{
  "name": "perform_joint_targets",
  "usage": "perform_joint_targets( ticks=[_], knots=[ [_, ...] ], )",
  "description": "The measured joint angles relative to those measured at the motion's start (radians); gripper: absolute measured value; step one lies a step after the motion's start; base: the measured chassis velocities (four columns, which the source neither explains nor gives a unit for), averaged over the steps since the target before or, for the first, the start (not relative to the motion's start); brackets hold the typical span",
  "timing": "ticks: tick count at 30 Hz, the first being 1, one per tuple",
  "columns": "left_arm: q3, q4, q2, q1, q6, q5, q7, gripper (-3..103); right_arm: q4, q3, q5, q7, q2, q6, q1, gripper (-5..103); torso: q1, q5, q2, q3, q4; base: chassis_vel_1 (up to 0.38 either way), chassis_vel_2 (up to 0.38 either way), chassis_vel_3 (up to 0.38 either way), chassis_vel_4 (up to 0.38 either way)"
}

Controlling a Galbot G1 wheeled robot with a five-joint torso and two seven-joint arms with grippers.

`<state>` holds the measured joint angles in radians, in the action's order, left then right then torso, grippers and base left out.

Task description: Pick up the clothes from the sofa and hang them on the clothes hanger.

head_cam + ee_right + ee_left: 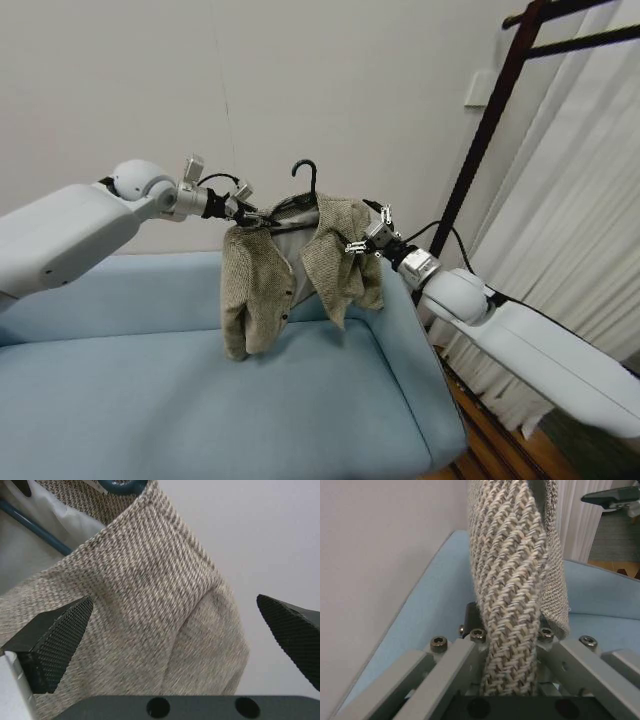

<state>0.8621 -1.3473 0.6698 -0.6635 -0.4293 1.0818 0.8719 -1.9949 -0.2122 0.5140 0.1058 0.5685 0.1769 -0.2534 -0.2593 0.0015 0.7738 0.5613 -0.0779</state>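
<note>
Two arms are up: with the left gripper (243, 212) I am clamping the jacket (265, 285) by one shoulder, carrying it above the sofa (150, 400); the right gripper (358, 240) is gaping around the other.

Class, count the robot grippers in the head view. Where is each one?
2. The left gripper is shut on the jacket at its shoulder on the robot's left; the right gripper, jaws open, is at the other shoulder.

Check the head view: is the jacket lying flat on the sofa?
No, the jacket hangs upright from a hanger over the sofa.
</note>
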Motion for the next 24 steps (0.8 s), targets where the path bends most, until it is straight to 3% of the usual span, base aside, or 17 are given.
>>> perform_joint_targets(
  ticks=[2, 4, 5, 6, 8, 11, 13, 14, 16, 18, 20, 22, 24],
  knots=[
    [0.0, -0.001, 0.0, 0.0, 0.0, 0.002, -0.006, 8, -0.03, 0.015, 0.097, 0.024, -0.006, 0.049, -0.006, 100, 0.0, 0.0, 0.0, 0.0, -0.0001, 0.0, 0.0, 0.0, 0.0],
    [-0.004, -0.008, -0.005, 0.0, -0.001, 0.003, -0.009, 8, -0.064, 0.029, 0.278, 0.058, -0.009, 0.127, 0.009, 100, 0.0, 0.0002, 0.0, 0.0, -0.0003, 0.0, 0.0, 0.0, 0.0],
    [-0.004, -0.008, -0.005, 0.0, -0.001, 0.003, -0.009, 8, -0.064, 0.029, 0.278, 0.058, -0.009, 0.127, 0.009, 100, 0.0, 0.0002, 0.0, 0.0, -0.0003, 0.0, 0.0, 0.0, 0.0],
    [-0.004, -0.013, -0.01, -0.001, 0.0, 0.002, -0.006, 8, -0.067, 0.037, 0.352, 0.058, -0.008, 0.158, 0.026, 100, 0.0, 0.0, 0.0, 0.0, -0.0002, 0.0, 0.0, 0.0, 0.0],
    [0.003, -0.025, -0.023, -0.007, 0.006, -0.015, 0.016, 8, -0.042, 0.046, 0.447, -0.015, -0.018, 0.186, 0.07, 100, 0.0, -0.0002, 0.0, 0.0, 0.0005, 0.0, 0.0, 0.0, 0.0],
    [0.006, -0.028, -0.032, -0.011, 0.015, -0.035, 0.043, 8, 0.003, 0.04, 0.457, -0.112, -0.038, 0.187, 0.12, 100, 0.0, -0.0002, 0.0, 0.0, 0.0005, 0.0, 0.0, 0.0, 0.0],
    [0.015, -0.022, -0.037, -0.019, 0.033, -0.058, 0.077, 8, 0.068, 0.007, 0.449, -0.27, -0.07, 0.196, 0.212, 100, 0.0, 0.0, 0.0, 0.0, 0.0002, 0.0, 0.0, 0.0, 0.0],
    [0.015, -0.022, -0.037, -0.019, 0.033, -0.058, 0.077, 8, 0.068, 0.007, 0.449, -0.27, -0.07, 0.196, 0.212, 100, 0.0, 0.0, 0.0, 0.0, 0.0002, 0.0, 0.0, 0.0, 0.0],
    [0.02, -0.006, -0.028, -0.022, 0.051, -0.076, 0.099, 8, 0.091, -0.009, 0.456, -0.342, -0.091, 0.219, 0.263, 100, 0.0, -0.0001, 0.0, 0.0, 0.0004, 0.0, 0.0, 0.0, 0.0],
    [0.023, 0.034, 0.018, -0.025, 0.098, -0.13, 0.151, 8, 0.109, -0.035, 0.503, -0.462, -0.142, 0.29, 0.335, 100, 0.0, -0.0004, 0.0, 0.0, 0.0009, 0.0, 0.0, 0.0, 0.0],
    [0.023, 0.054, 0.045, -0.026, 0.119, -0.146, 0.171, 8, 0.102, -0.04, 0.538, -0.492, -0.176, 0.309, 0.344, 100, 0.0, -0.0001, 0.0, 0.0, 0.0009, 0.0, 0.0, 0.0, 0.0],
    [0.022, 0.073, 0.087, -0.026, 0.143, -0.159, 0.193, 8, 0.086, -0.041, 0.599, -0.525, -0.235, 0.357, 0.351, 100, 0.0, -0.0001, 0.0, 0.0, -0.0014, 0.0, 0.0, 0.0, 0.0],
    [0.009, 0.068, 0.094, -0.023, 0.158, -0.168, 0.216, 8, 0.082, -0.041, 0.655, -0.522, -0.254, 0.409, 0.357, 100, 0.0, 0.0015, 0.0, 0.0, -0.0018, 0.0, 0.0, 0.0, 0.0]
  ],
)
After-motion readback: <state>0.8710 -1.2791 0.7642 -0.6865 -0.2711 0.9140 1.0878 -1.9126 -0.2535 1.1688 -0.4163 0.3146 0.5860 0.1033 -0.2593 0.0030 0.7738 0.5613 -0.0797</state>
